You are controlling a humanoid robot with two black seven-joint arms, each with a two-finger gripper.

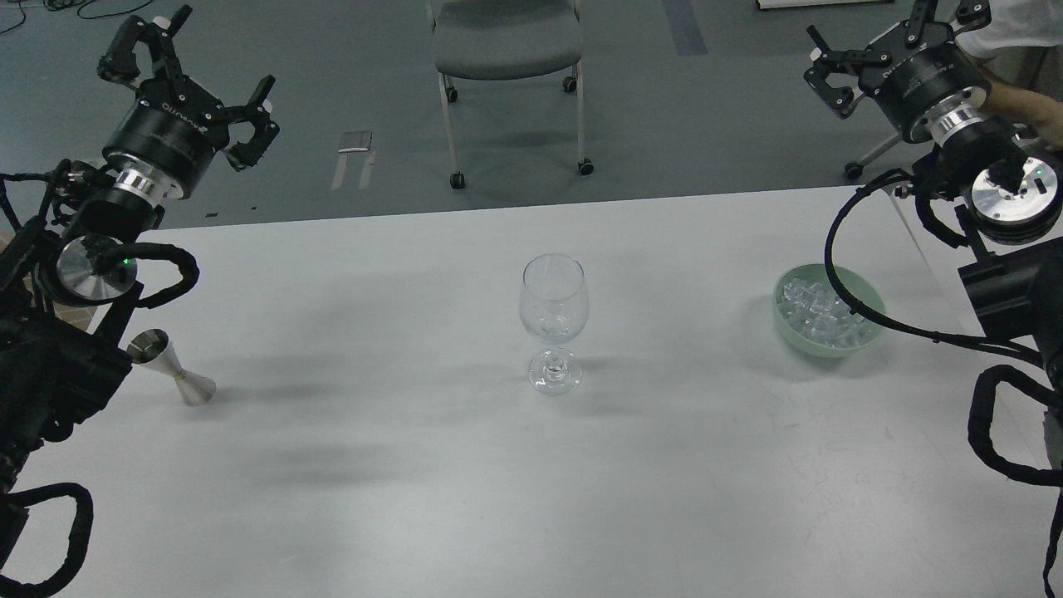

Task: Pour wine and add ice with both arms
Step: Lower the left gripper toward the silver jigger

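A clear wine glass stands upright at the middle of the white table; it is empty. A pale green bowl heaped with clear ice cubes sits at the right. A small steel jigger stands upright at the left edge, partly behind my left arm. My left gripper is open and empty, raised beyond the table's far left. My right gripper is open and empty, raised beyond the far right corner.
A grey wheeled chair stands on the floor behind the table. A person's arm in a white sleeve shows at the top right behind my right arm. A black cable loops over the bowl's rim.
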